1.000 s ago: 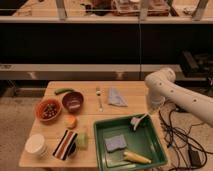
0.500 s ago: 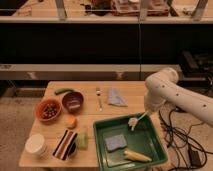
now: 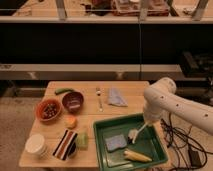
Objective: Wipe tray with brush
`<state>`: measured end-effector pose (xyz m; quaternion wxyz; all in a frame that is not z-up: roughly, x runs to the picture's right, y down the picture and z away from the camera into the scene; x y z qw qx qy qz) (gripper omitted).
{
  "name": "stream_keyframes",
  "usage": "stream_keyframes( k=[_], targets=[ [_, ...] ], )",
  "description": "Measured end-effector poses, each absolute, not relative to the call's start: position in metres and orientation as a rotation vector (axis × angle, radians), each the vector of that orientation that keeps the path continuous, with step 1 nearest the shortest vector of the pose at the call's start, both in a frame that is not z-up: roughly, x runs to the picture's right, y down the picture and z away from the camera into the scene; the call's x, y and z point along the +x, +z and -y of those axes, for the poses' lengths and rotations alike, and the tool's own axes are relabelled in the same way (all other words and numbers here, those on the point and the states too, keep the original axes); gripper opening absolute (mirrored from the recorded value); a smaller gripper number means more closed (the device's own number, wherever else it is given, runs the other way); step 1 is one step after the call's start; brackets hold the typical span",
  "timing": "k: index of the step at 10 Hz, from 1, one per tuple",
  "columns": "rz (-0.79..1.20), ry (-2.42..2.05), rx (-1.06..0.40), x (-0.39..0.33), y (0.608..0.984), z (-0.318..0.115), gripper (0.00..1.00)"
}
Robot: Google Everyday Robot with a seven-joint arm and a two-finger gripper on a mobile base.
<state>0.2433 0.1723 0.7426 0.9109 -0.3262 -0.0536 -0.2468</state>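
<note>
Over tray (image 3: 102, 150) centre: gripper (image 3: 146, 124) pinching brush (image 3: 137, 132), shifted toward the front vs prev frame, bristles down.

gripper (image 3: 147, 121) visible at end of arm, tray (image 3: 101, 145) edge cropped

Wooden table (image 3: 131, 90), far side: green vegetable (image 3: 63, 91), fork (image 3: 99, 97), cloth (image 3: 117, 97), two bowls (image 3: 73, 101), near left: orange (image 3: 70, 121), white cup (image 3: 36, 145), striped object (image 3: 65, 145), near right: tray (image 3: 102, 150), gripper (image 3: 148, 125) above it.
</note>
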Motion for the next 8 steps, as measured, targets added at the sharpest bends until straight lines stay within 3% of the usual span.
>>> stream_keyframes(
  k=[4,8],
  targets=[
    [0.042,-0.455,-0.704,0.297,0.743,-0.180,0.00],
    [0.021,-0.435,-0.686,0.297,0.761,-0.152,0.00]
  ],
)
